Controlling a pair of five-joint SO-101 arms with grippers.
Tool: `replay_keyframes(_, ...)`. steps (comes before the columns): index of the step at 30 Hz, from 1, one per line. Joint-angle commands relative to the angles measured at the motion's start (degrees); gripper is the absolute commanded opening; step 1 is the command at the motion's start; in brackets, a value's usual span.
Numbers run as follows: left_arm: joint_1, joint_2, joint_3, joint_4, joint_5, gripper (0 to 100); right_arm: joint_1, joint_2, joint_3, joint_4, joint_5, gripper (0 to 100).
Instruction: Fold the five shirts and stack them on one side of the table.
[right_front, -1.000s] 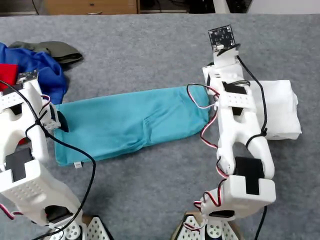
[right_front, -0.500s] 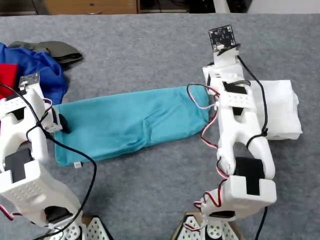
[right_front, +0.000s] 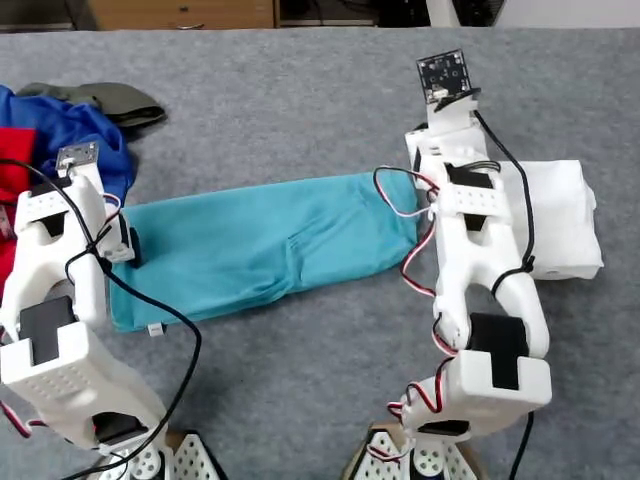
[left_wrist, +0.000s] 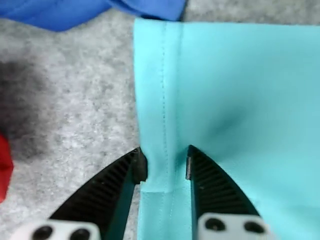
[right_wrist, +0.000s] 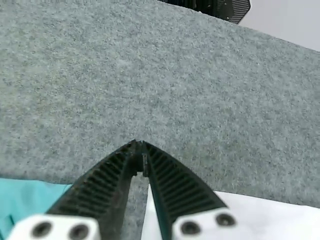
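Observation:
A teal shirt (right_front: 265, 245), folded into a long strip, lies across the middle of the grey table. My left gripper (left_wrist: 163, 167) stands open at the strip's left end, one finger on each side of the stitched hem (left_wrist: 162, 100). In the high view the left gripper (right_front: 124, 246) sits right on that edge. My right gripper (right_wrist: 140, 161) is shut with nothing in it, low over bare table between the teal shirt's right end (right_wrist: 20, 195) and a folded white shirt (right_front: 560, 220).
A blue shirt (right_front: 75, 130), a red one (right_front: 12, 160) and an olive one (right_front: 120, 100) lie in a heap at the far left. The right arm (right_front: 470, 230) partly covers the white shirt. Wooden furniture (right_front: 180, 12) stands beyond the table's far edge.
The left arm has swung a little to the right, toward the teal shirt's left edge. The right arm and the shirts have not moved.

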Motion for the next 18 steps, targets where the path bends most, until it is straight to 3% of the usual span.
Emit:
replay_keyframes(1,2.6,-0.1,0.1,-1.2,0.6,10,-0.1,-2.6,-0.5,0.7,0.1,0.2)
replay_keyframes(4,5.8,-0.1,0.1,-0.9,0.3,2,2.2,-9.2,-0.6,4.7,0.3,0.2)
replay_keyframes(9,9.8,-0.7,-1.1,-0.3,2.2,2,9.5,-24.4,-3.6,11.7,3.4,0.2)
replay_keyframes(18,15.9,-0.1,-21.3,18.0,8.7,2,15.1,-29.5,-8.6,6.3,4.2,0.2)
